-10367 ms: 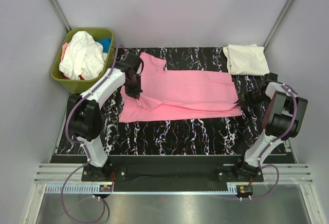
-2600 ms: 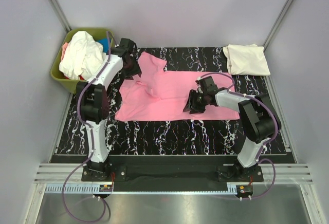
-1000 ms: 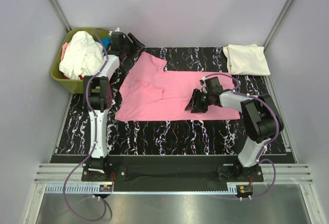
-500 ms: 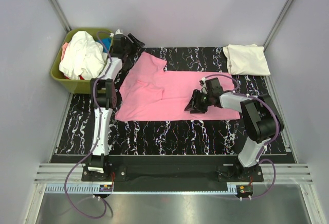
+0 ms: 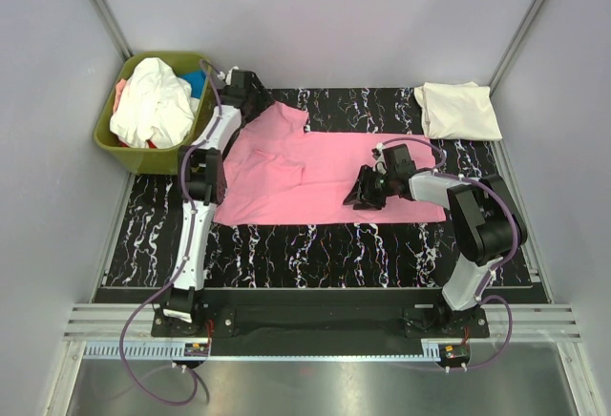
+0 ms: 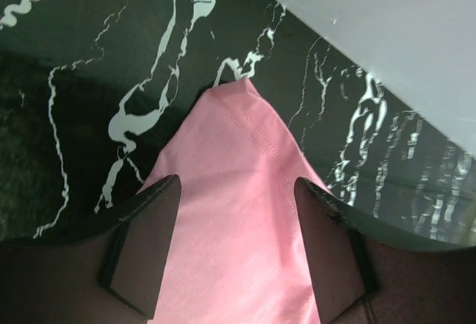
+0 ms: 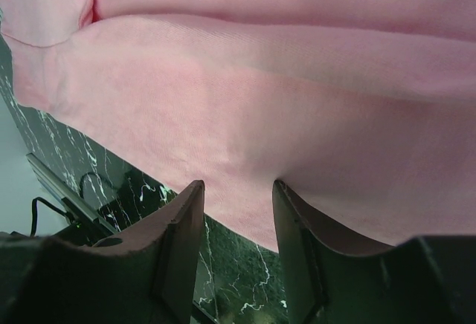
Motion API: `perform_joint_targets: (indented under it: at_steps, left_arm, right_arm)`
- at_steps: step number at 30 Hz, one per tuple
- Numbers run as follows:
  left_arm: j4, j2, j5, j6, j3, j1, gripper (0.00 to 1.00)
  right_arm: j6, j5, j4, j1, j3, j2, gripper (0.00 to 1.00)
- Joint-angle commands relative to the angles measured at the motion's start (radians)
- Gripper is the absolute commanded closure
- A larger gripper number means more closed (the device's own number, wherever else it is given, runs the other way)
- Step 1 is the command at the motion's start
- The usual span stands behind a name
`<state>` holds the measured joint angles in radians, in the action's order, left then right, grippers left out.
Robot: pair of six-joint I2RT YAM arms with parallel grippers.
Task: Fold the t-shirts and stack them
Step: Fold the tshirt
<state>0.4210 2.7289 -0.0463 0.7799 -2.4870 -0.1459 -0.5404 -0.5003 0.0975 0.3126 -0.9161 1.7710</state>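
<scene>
A bright pink t-shirt (image 5: 315,173) lies spread lengthwise on the black marbled table (image 5: 315,244), one sleeve (image 5: 282,115) pointing to the far left corner. My left gripper (image 5: 252,101) hovers open over that sleeve's tip (image 6: 238,153), a finger on each side of the cloth (image 6: 236,184). My right gripper (image 5: 361,193) sits low on the shirt's near middle. It is open too (image 7: 236,187), with the pink cloth and its near hem showing in the gap, not pinched. A folded cream t-shirt (image 5: 458,111) lies at the far right corner.
An olive-green bin (image 5: 115,139) stands off the table's far left corner, holding a crumpled white shirt (image 5: 153,101) and some blue cloth (image 5: 196,80). Grey walls close in on the far, left and right sides.
My left gripper has moved toward the table's far edge and now stands over the pink sleeve tip. The right gripper has moved from the shirt's right end to its near middle.
</scene>
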Motion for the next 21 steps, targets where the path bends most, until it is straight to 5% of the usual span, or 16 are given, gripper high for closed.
perform_joint_targets:
  at_steps: [1, 11, 16, 21]
  left_arm:
    - [0.114, -0.052, 0.157, -0.097, -0.01, -0.02, 0.3]
    - [0.271, -0.032, 0.052, -0.2, -0.05, -0.058, 0.25]
    - [0.42, -0.156, 0.069, -0.234, 0.12, -0.125, 0.26]
    - [0.198, -0.362, 0.072, -0.278, 0.383, -0.132, 0.25]
  right_arm:
    - [-0.006, -0.026, -0.03, -0.007, 0.0, -0.001, 0.51]
    - [-0.006, -0.029, -0.027, -0.01, -0.001, 0.005, 0.51]
    - [-0.007, -0.03, -0.024, -0.012, -0.006, 0.01, 0.51]
    - [-0.007, -0.034, -0.022, -0.012, -0.007, 0.011, 0.51]
